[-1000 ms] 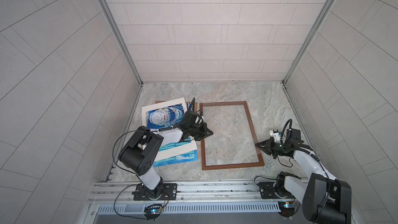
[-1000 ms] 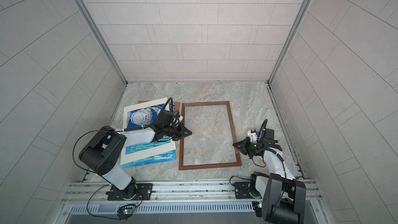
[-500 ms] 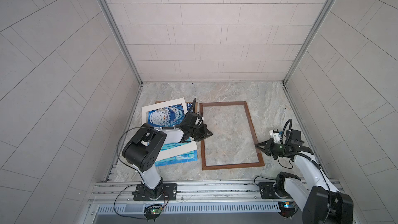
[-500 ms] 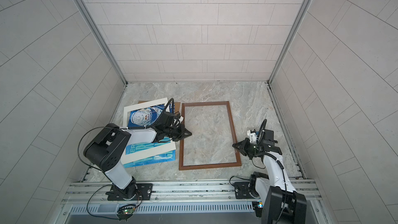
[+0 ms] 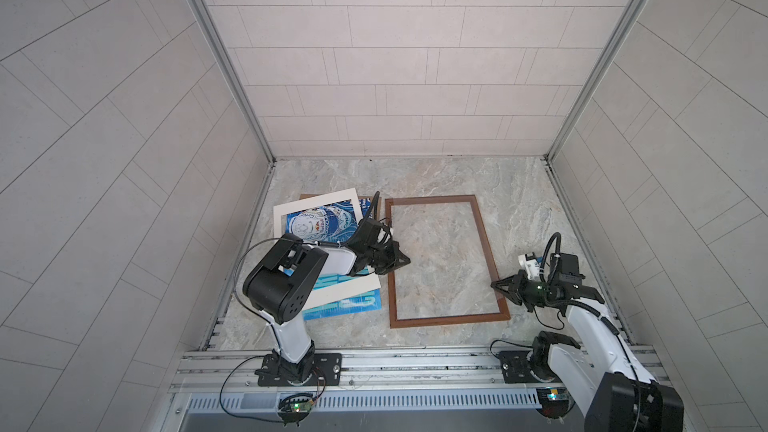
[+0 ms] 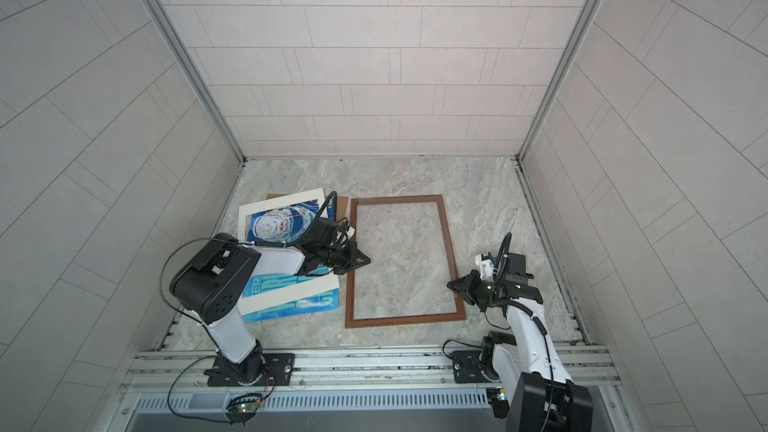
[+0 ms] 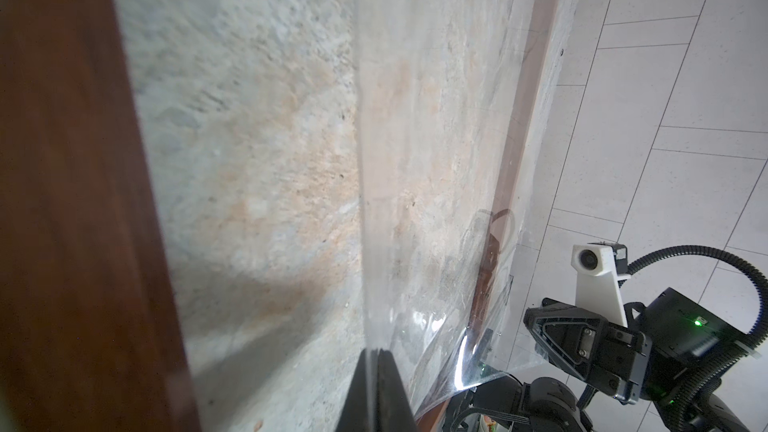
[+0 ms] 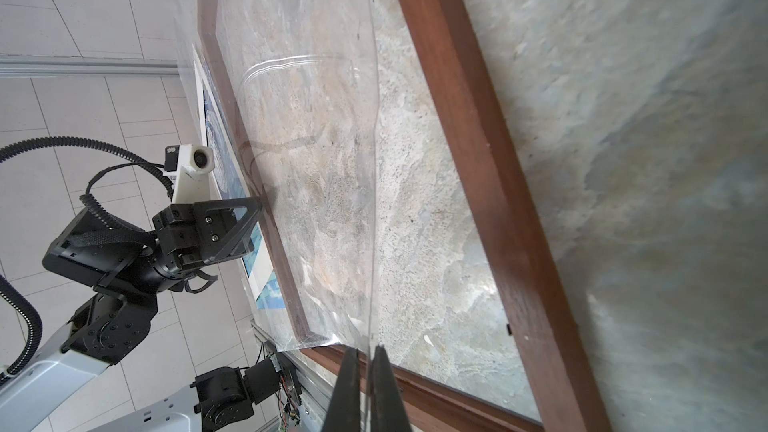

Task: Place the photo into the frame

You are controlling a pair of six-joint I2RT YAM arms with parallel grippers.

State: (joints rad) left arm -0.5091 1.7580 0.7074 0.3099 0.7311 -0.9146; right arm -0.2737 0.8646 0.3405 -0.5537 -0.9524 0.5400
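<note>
The left gripper (image 5: 399, 261) (image 7: 376, 355) and the right gripper (image 5: 496, 284) (image 8: 365, 351) each pinch an edge of 1 clear plastic sheet (image 7: 436, 160) (image 8: 311, 118) from opposite sides, jaws pressed together on it, over the dark-brown wooden frame (image 5: 449, 320) (image 6: 405, 320), which lies flat on the marble tabletop (image 5: 436, 176). The blue helmet photo (image 5: 320, 224) (image 6: 282, 222) lies face up just left of the frame, outside it, under a white mat border (image 5: 316, 201) (image 6: 282, 200) and over a brown backing board (image 5: 365, 199) (image 6: 343, 203)
</note>
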